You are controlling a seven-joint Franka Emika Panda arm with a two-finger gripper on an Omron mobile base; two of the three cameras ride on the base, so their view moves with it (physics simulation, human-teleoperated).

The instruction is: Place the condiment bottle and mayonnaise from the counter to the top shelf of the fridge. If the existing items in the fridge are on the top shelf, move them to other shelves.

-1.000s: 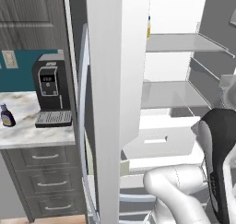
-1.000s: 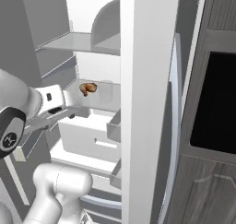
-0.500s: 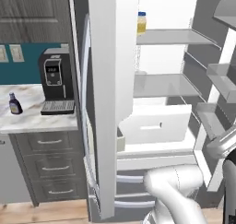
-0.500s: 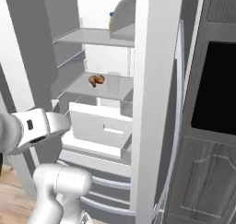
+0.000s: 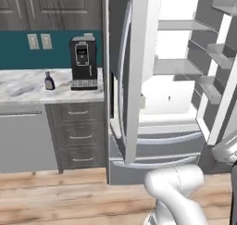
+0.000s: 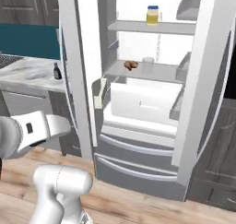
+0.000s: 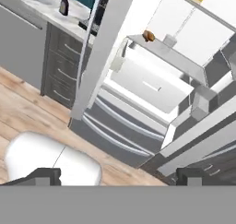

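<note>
Fridge (image 6: 138, 103): doors open, taken as landmark.
Mayonnaise (image 6: 152, 15): upright on the top shelf (image 6: 170, 27) inside the fridge.
Chicken drumstick: on the shelf below the top one, toward its left end; a small pale cup (image 6: 148, 60) stands just beside it.
Bottle (image 5: 48, 80): upright on the tabletop (image 5: 28, 87) left of the fridge, well apart from the coffee machine (image 5: 84, 63) that stands between it and the fridge.
Arm: drawn back from the fridge; white forearm (image 6: 44, 128) stretches across the lower left of the right base view, below the tabletop edge and short of the left fridge door. The hand looks down at the fridge front from well above the wooden floor (image 5: 51, 191).
Gripper (image 7: 117, 177): fingertips set wide apart at the bottom of the hand view, nothing between them.
</note>
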